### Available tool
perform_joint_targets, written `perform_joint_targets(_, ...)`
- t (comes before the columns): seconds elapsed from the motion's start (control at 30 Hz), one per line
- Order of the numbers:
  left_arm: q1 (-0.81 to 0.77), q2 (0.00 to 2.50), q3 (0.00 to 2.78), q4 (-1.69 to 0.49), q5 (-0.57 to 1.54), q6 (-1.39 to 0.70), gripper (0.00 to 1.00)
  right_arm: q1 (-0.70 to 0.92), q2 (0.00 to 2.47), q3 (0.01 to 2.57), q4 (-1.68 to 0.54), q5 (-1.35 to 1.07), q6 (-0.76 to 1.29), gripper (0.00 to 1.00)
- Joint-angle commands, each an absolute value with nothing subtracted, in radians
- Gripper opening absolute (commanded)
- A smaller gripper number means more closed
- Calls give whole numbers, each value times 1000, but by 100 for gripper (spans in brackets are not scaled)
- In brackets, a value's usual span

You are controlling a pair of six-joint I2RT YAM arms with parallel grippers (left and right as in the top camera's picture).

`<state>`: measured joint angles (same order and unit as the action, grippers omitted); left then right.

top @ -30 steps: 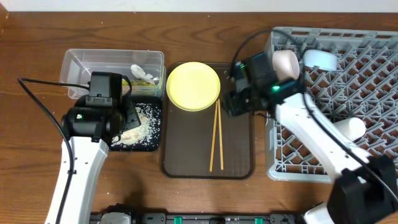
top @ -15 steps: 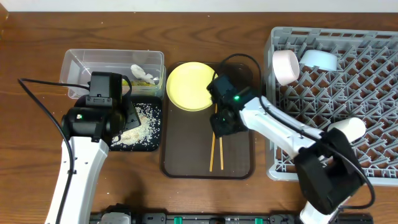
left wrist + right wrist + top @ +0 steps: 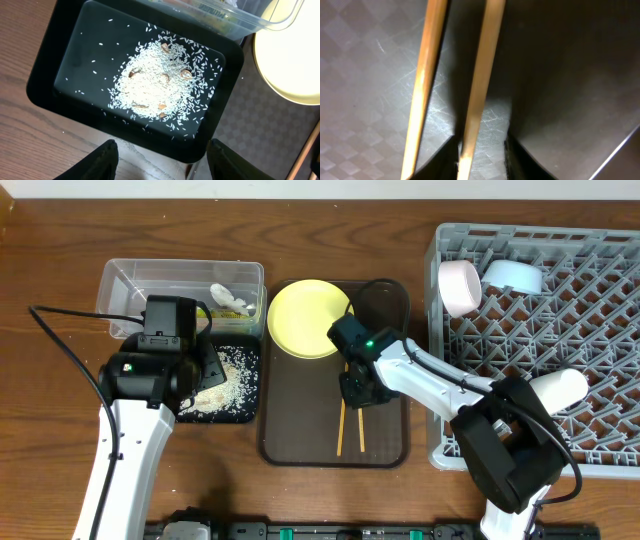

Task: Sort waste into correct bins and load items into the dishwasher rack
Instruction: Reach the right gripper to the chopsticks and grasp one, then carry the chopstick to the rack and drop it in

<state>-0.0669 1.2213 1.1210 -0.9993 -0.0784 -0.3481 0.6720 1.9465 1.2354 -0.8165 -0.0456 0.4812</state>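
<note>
Surface: a brown wooden table point(image 3: 50, 240) is shown from above, with a pale strip along its far edge.
Serving tray: a dark brown tray point(image 3: 385, 430) is set mid-table. A yellow plate point(image 3: 305, 315) is placed at its far end, and two wooden chopsticks point(image 3: 340, 435) are laid side by side, lengthwise, nearer the front.
Bins: a clear tub point(image 3: 130, 280) holding crumpled tissue point(image 3: 228, 300) is placed left of the plate. A black tray point(image 3: 45, 75), strewn with rice grains point(image 3: 160, 85), is set just in front of it.
Dishwasher rack: a grey rack point(image 3: 560, 310) is set at the right. A pinkish bowl point(image 3: 458, 287) and a light blue bowl point(image 3: 515, 277) are stood in its far left corner, and a pale cup point(image 3: 560, 387) is laid further in.
Left arm: the left gripper point(image 3: 162, 162) is held above the black tray's near edge, fingers spread wide, nothing between them.
Right arm: the arm is reached across the serving tray and the right gripper point(image 3: 480, 155) is lowered onto the chopsticks. The fingers are set narrow, with one stick between them and the other just outside. A gap is seen on one side of the stick.
</note>
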Motion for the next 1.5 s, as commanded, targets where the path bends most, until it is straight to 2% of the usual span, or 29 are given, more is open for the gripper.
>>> perform_joint_targets(0.0, -62, 1222, 1117, -1005, -87, -364, 60, 680, 1976, 1211, -820, -49, 500, 15)
perform_joint_targets(0.13, -62, 1222, 1117, -1005, -87, -364, 60, 670, 1975, 1211, -821, -49, 500, 1)
perform_joint_targets(0.43, -62, 1222, 1117, -1005, -87, -364, 60, 581, 1911, 1246, -848, -49, 414, 1)
perform_joint_targets(0.7, -62, 1222, 1117, -1005, -87, -364, 60, 436, 1674, 1275, -862, -49, 338, 1)
perform_joint_targets(0.93, -62, 1222, 1117, -1005, -87, -364, 60, 267, 1507, 1275, -968, -49, 245, 1)
perform_joint_targets(1.17, -62, 1222, 1117, -1001, -87, -364, 60, 173, 1512, 1237, -1087, -49, 204, 1)
perform_joint_targets(1.47, -62, 1222, 1117, -1001, -87, -364, 60, 169, 1525, 1088, -997, -44, 204, 2)
